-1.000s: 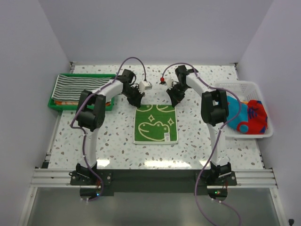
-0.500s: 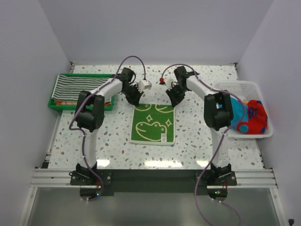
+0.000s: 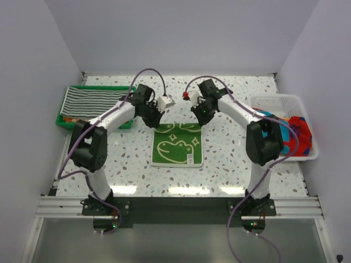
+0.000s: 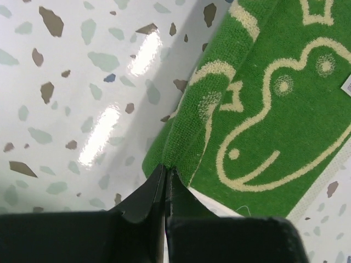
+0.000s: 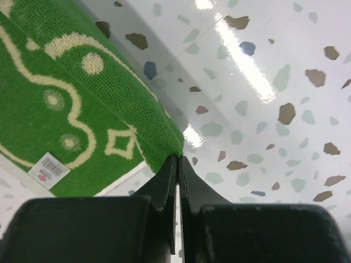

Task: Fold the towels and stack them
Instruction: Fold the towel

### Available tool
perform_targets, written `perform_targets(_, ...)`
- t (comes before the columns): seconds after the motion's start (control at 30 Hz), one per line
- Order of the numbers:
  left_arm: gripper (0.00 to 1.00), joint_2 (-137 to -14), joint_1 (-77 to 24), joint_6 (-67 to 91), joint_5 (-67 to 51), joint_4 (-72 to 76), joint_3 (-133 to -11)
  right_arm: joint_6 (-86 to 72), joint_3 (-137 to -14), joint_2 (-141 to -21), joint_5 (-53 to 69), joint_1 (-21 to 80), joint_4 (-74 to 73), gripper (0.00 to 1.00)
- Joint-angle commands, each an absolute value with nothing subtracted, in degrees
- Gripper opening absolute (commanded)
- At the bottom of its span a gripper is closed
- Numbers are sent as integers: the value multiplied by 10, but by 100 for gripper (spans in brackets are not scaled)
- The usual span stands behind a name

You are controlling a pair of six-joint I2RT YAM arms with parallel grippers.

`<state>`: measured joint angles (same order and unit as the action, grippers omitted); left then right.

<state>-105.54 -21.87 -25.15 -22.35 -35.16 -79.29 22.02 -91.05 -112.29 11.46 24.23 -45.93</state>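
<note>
The left pincer (image 3: 154, 121) is closed tight on one far corner of the green towel (image 3: 178, 147). In the left wrist view, the black tips of the left pincer (image 4: 164, 175) pinch the green towel (image 4: 274, 109) right at its edge. The cloth bends into a small fold where it goes up to the tips.

The right pincer (image 3: 202, 120) is closed tight on the other far corner. In the right wrist view, the right pincer (image 5: 178, 164) has the green towel (image 5: 49, 104) squeezed between its two fingers, and the corner is lifted a little off the counter (image 5: 263, 66).

The two pincers are side by side, with the far edge of the towel between them. The rest of the towel lies flat on the counter (image 3: 230, 153), on the near side of both pincers. It has a white frog drawn on it. A small white label (image 3: 190, 159) is on the near edge, far from the pincers.

Well off to the left of the left pincer is a green tray (image 3: 63, 123). A striped towel (image 3: 90, 99) lies on top in it. Well off to the right of the right pincer is a white basket (image 3: 290, 101) with a red towel (image 3: 301, 131) inside.
</note>
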Motion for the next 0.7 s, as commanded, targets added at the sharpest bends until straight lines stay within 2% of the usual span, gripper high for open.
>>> perform_targets(0.0, 0, -990, -221, -182, -216, -315, -751, 177, -878, -1064, 96, 255, -462, 0)
perform_targets(0.37, 0, -879, -236, -67, -173, -281, -612, 45, -710, -956, 118, 262, -432, 0)
perform_targets(0.67, 0, -843, -236, -4, -178, -306, -563, 17, -667, -919, 136, 265, -420, 0)
